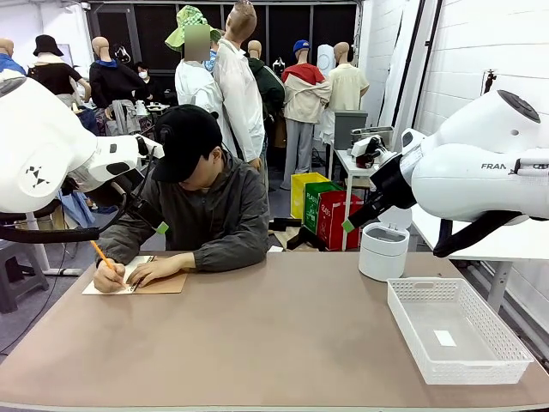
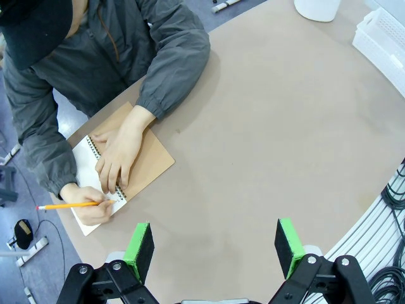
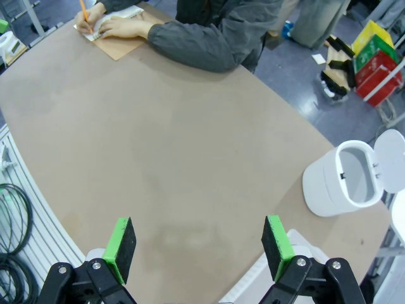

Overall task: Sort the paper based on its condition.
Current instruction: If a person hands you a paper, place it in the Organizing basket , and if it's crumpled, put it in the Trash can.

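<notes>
At the table's far left a person bends over an open spiral notebook [image 1: 163, 284] [image 2: 149, 158] with a brown cover. One hand lies flat on it; the other writes with an orange pencil [image 1: 100, 253] [image 2: 69, 205] on its white page [image 2: 84, 166] [image 3: 120, 12]. A loose sheet of paper is out of view. My left gripper [image 1: 159, 225] [image 2: 215, 250] hangs open above the table near the person, nothing between its green pads. My right gripper [image 1: 350, 225] [image 3: 199, 244] stands open and empty above the table's right part.
A white round bin [image 1: 383, 251] [image 3: 338, 180] with its lid up stands at the far right. A white mesh basket [image 1: 405, 324] [image 2: 386, 38] sits at the near right with a tiny white tag [image 1: 444, 338] inside. The brown tabletop [image 1: 274, 343] is bare in the middle.
</notes>
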Available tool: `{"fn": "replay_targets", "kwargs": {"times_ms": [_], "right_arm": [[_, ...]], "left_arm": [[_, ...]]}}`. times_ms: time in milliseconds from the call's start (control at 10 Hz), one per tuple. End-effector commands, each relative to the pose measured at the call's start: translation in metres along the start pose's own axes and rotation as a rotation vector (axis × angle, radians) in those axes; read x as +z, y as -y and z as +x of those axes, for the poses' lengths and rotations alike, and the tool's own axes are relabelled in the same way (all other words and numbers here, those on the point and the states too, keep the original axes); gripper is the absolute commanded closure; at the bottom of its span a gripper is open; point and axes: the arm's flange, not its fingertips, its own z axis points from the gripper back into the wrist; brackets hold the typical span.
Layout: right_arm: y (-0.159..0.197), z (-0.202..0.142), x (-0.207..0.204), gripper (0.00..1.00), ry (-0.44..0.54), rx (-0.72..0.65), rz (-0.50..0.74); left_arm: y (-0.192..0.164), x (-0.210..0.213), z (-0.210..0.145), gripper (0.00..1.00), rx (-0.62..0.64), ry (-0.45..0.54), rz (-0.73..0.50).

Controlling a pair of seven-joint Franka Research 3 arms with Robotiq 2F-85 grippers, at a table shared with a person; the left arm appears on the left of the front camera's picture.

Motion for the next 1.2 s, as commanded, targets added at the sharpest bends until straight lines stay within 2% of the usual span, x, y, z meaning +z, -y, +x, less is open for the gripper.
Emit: {"fn": "replay_targets", "kwargs": {"times_ms": [0,1100], "right_arm": [[0.0001,0.0002,0.0,0.0,0.001,-0.001,0.005],[0.0001,0.0002,0.0,0.0,0.001,-0.001,0.005]], "left_arm": [[-0.0006,0.0006,0.0001,0.0,-0.001,-0.003,0.003],[-0.0006,0.0006,0.0001,0.0,-0.001,-0.003,0.003]]}}
